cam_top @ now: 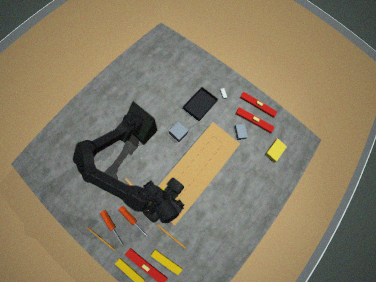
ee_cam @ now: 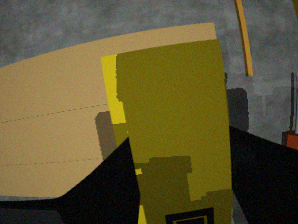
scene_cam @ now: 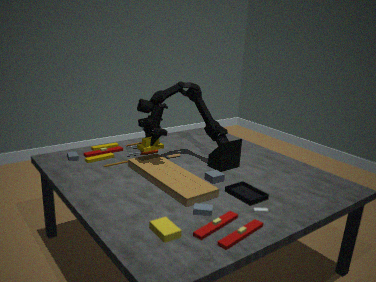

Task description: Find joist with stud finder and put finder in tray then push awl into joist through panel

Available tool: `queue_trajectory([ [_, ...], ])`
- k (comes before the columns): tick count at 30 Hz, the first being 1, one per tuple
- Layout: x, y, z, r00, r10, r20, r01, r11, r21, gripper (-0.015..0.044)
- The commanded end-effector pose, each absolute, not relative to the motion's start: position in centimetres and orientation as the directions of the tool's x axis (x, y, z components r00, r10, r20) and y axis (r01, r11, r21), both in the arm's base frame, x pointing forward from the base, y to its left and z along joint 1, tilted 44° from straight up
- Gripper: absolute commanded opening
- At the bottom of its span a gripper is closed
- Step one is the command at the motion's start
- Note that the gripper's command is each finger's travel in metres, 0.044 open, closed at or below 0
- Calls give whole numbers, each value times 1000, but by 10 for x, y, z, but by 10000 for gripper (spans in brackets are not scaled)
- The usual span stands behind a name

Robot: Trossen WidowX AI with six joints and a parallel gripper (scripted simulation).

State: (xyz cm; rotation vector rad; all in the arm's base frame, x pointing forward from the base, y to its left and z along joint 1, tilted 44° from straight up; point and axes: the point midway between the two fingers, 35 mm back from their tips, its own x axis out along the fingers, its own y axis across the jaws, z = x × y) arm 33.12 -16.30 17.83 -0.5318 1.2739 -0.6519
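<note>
My gripper (cam_top: 167, 207) (scene_cam: 152, 136) (ee_cam: 173, 133) is shut on the yellow stud finder (scene_cam: 148, 145) (ee_cam: 169, 110). It holds it flat over the end of the tan floor panel (cam_top: 212, 152) (scene_cam: 175, 180) (ee_cam: 53, 123) nearest the hand tools, with part of it reaching past the panel's end edge. In the top view the arm hides the stud finder. The black tray (cam_top: 200, 103) (scene_cam: 246, 192) lies past the panel's other end. Two orange-handled pointed tools (cam_top: 107, 219) (cam_top: 127, 215) lie on the table beside the arm; I cannot tell which one is the awl.
The arm's black base (cam_top: 142, 122) (scene_cam: 226, 155) stands beside the panel. Two grey blocks (cam_top: 178, 131) (cam_top: 241, 131), two red levels (cam_top: 257, 104) (cam_top: 255, 120), a yellow block (cam_top: 276, 149) and a small white piece (cam_top: 223, 93) lie near the tray. Yellow bars, a red level (cam_top: 145, 265) and thin orange rods (cam_top: 171, 236) (ee_cam: 241, 23) lie by the tools.
</note>
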Motion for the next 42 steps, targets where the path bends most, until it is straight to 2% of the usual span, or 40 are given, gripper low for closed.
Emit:
queue_trajectory([
  [1,332,-150,196,164,-710,-685,155,704,-693,0],
  [9,339,-130,197,174,-694,-698,113,718,-686,0],
  [26,389,-3,94,208,-527,-824,-321,759,-566,0],
  [42,367,121,-9,138,-416,-899,-676,623,-393,0],
])
